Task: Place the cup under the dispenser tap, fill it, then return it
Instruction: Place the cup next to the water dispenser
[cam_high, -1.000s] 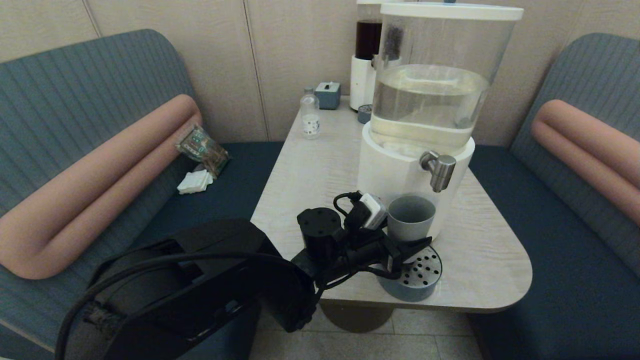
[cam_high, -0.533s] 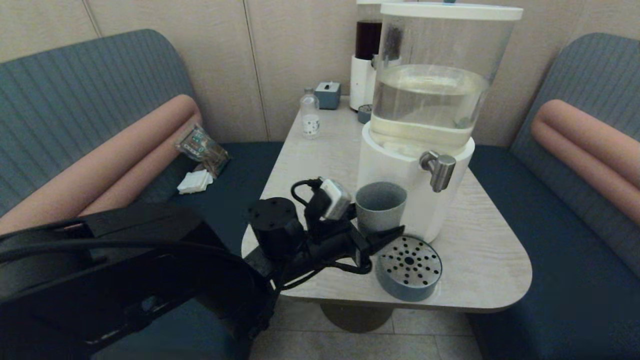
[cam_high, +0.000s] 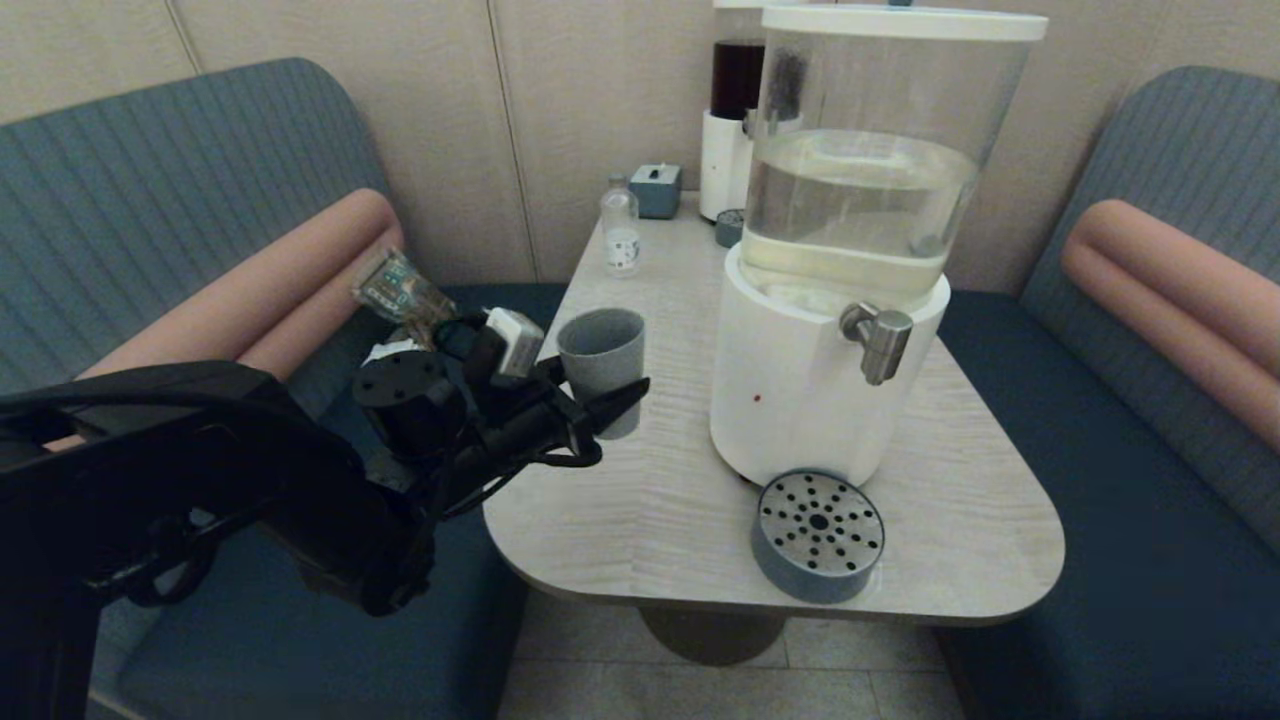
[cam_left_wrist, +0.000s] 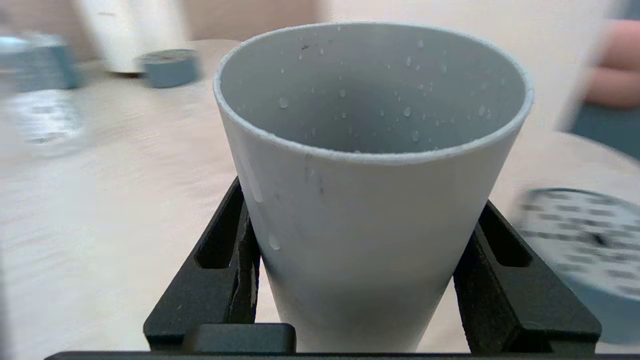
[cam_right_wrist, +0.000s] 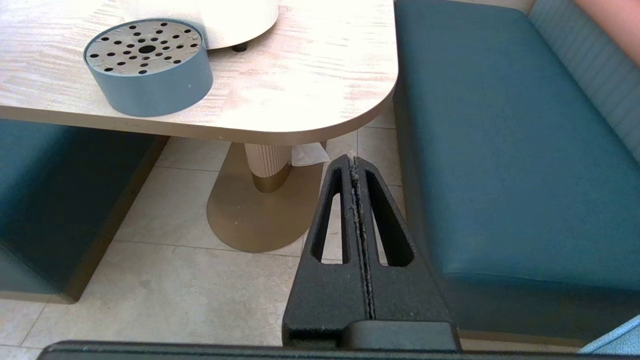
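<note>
Booth seating flanking a pale wood-grain table

A beige panelled wall (cam_high: 590, 120) is running behind the table (cam_high: 650, 470), which is standing on a ribbed gold pedestal (cam_right_wrist: 265, 170) over a light tiled floor (cam_right_wrist: 190, 280). Teal ribbed bench backs (cam_high: 150, 190) are rising on both sides, each carrying a salmon-pink bolster (cam_high: 1170, 290), and dark blue seat cushions (cam_right_wrist: 500, 150) are sitting beside the table's rounded corners. Soft, even light is falling across everything.
</note>
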